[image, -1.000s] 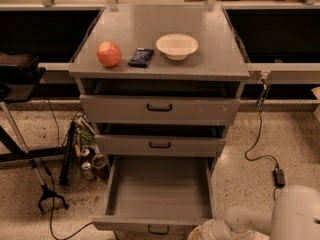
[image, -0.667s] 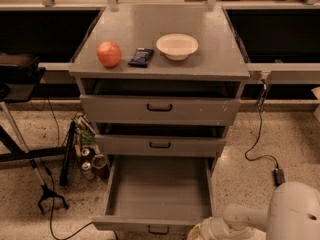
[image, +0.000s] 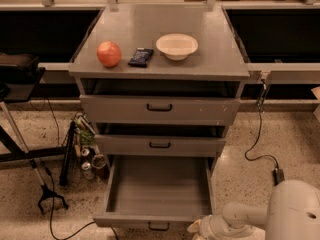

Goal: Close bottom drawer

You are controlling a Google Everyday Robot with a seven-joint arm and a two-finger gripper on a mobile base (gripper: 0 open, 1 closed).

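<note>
Hardly anything has moved since the earlier frame: the gripper (image: 201,229), clenched or released I cannot tell, sits by the front right corner of the pulled-out bottom drawer (image: 159,189) and should push squarely near the handle (image: 158,227).

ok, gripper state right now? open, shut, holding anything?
Gripper: state cannot be told. It sits at the bottom edge of the camera view, by the right front corner of the open grey flat-fronted bottom drawer.

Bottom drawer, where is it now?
In the camera view the bottom drawer sits pulled open at the foot of the cabinet, under the middle drawer; the gripper is by its front right corner.
</note>
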